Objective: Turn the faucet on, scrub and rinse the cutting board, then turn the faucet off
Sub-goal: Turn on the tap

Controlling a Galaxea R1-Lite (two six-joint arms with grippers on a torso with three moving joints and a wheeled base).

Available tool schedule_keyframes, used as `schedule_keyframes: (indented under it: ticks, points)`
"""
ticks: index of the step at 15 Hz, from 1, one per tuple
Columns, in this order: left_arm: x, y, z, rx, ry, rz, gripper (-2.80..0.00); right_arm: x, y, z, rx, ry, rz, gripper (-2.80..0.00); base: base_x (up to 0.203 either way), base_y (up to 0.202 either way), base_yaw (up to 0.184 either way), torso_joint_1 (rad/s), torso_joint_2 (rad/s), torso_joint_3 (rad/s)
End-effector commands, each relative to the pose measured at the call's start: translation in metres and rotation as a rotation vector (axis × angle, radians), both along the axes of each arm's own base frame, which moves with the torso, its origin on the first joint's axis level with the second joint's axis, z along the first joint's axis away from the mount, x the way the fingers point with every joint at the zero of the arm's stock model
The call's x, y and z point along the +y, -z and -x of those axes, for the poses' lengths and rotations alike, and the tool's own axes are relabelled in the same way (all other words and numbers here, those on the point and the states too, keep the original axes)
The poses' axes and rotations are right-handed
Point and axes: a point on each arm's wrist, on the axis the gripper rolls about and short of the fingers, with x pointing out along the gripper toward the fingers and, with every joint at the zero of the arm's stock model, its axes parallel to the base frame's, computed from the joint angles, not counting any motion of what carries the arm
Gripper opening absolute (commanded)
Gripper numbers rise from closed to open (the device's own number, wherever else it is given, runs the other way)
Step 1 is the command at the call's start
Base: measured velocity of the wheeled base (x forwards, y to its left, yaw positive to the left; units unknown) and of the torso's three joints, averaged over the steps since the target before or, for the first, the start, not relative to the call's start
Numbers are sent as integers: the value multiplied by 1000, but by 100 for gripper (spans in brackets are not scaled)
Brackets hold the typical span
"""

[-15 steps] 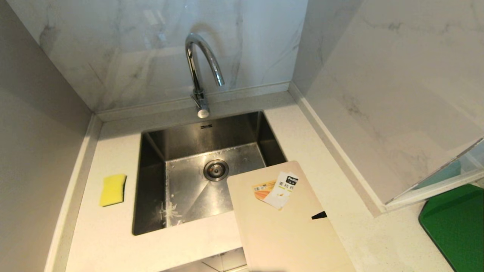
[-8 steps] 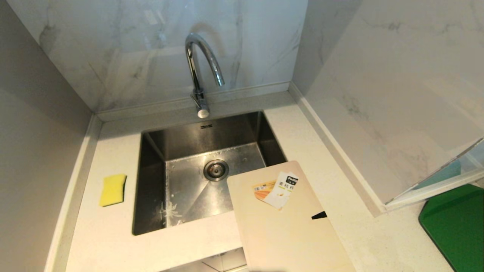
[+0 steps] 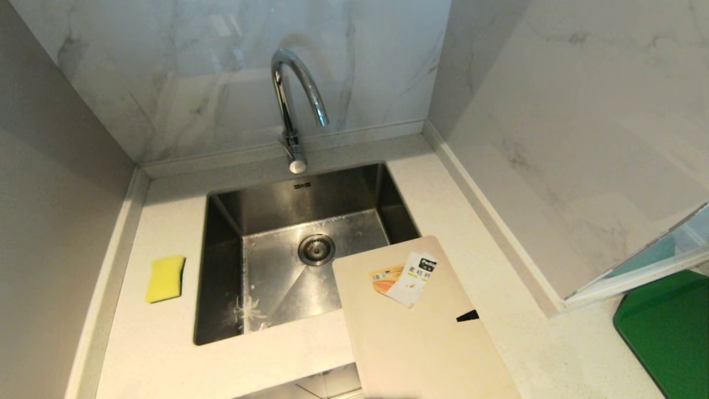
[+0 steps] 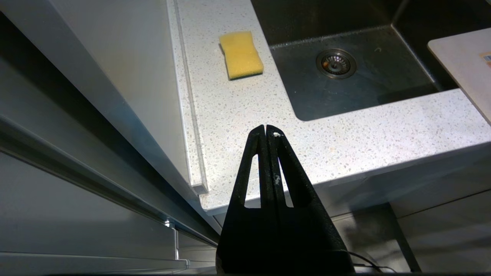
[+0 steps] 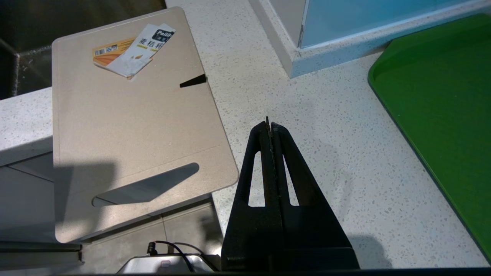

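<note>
The chrome gooseneck faucet (image 3: 292,100) stands behind the steel sink (image 3: 221,266), with no water running. The pale beige cutting board (image 3: 421,338) lies flat on the counter, right of the sink. One corner juts over the basin and its near end overhangs the counter's front edge. A white-and-orange label (image 3: 404,277) sits on it, and the board (image 5: 130,119) also fills much of the right wrist view. A yellow sponge (image 3: 165,278) lies left of the sink. My left gripper (image 4: 266,128) hangs shut and empty by the front edge. My right gripper (image 5: 270,124) is shut and empty beside the board.
Marble walls close in behind and to the right of the speckled countertop (image 3: 166,354). A dark green mat (image 3: 670,332) lies at the far right, seen as a green mat (image 5: 441,96) past my right gripper. A glass-fronted ledge (image 3: 653,260) sits above it.
</note>
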Motion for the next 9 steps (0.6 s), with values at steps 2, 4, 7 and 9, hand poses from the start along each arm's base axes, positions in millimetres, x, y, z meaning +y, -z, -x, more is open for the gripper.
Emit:
schedule_keyframes:
  ticks: [2,4,7,9]
  points:
    - [0,0,0,-3,0,1,-280,0,0,0,1,0,-1,-280,0,0,0,0,0,0]
    - [0,0,0,-2,-1,2,-280,0,0,0,2,0,-1,-280,0,0,0,0,0,0]
    - [0,0,0,-3,0,2,-280,0,0,0,2,0,-1,-280,0,0,0,0,0,0]
    - [0,0,0,-2,-1,2,-280,0,0,0,0,0,-1,-280,0,0,0,0,0,0]
